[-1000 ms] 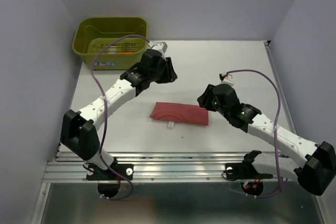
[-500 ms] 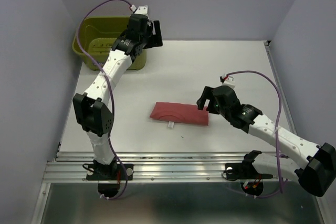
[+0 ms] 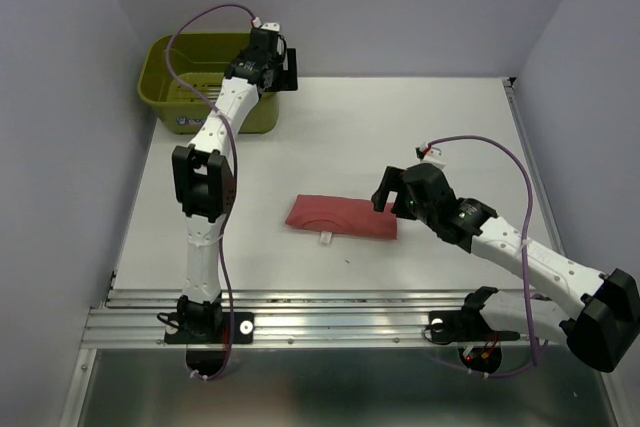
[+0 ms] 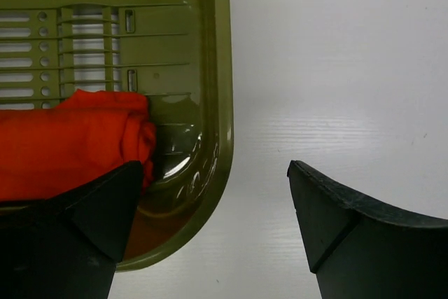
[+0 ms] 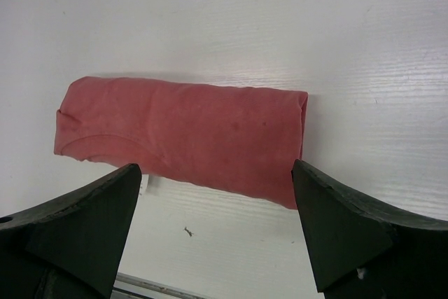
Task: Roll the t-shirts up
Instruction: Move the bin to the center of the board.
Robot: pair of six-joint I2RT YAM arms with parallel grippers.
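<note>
A dusty rose cloth t-shirt lies in a flattish roll midway on the white bench, the right tool gaping wide above it, empty. A bright orange-red cloth t-shirt, rolled, sits inside the olive-green plastic tub under the wide-open, empty left tool.

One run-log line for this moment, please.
left gripper: open, over olive tub rim | orange t-shirt: rolled, in tub | right gripper: open, by rose t-shirt roll on table

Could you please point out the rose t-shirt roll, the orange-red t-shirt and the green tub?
rose t-shirt roll (image 5: 182,138), right wrist view, middle of the roll
orange-red t-shirt (image 4: 63,141), left wrist view, its upper folds
green tub (image 4: 222,68), left wrist view, its side rim
</note>
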